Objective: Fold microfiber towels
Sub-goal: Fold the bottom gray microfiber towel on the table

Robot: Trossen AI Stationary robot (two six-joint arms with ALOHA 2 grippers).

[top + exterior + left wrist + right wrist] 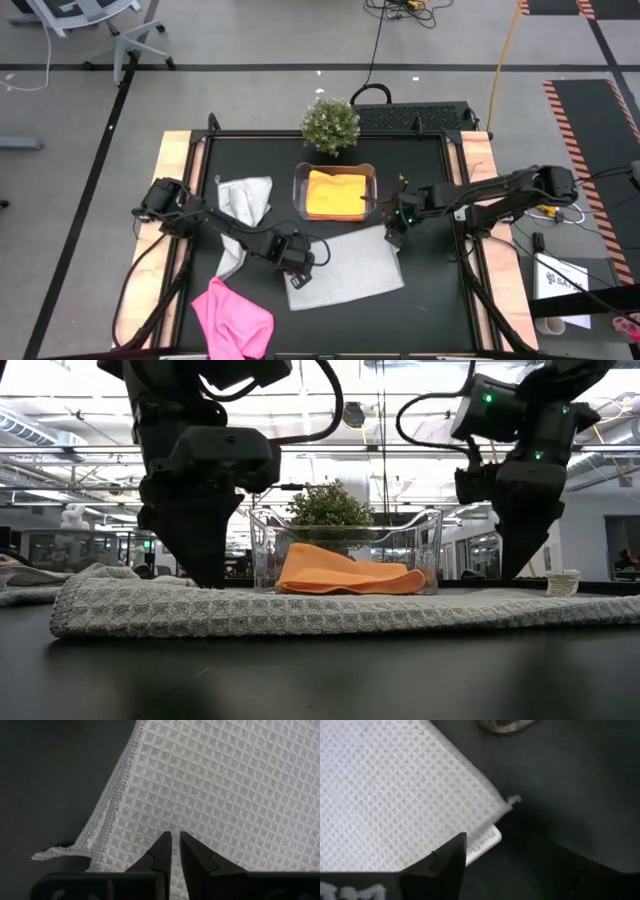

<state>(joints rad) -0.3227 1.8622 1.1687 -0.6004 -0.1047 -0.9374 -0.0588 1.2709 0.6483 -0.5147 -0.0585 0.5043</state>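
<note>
Grey towel (345, 265) lies flat below the tub (336, 192), for folding. Left gripper (175, 845) nearly closed, pinching its near-left edge; right gripper (394, 238) half open, empty, over its far-right corner.

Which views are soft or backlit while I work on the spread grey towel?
Low view: bright ceiling lights behind leave both arms as silhouettes, and the grey towel is soft up close. Right wrist view: slightly blurred. Left wrist view: weave sharp, left claw nearly closed on it.
</note>
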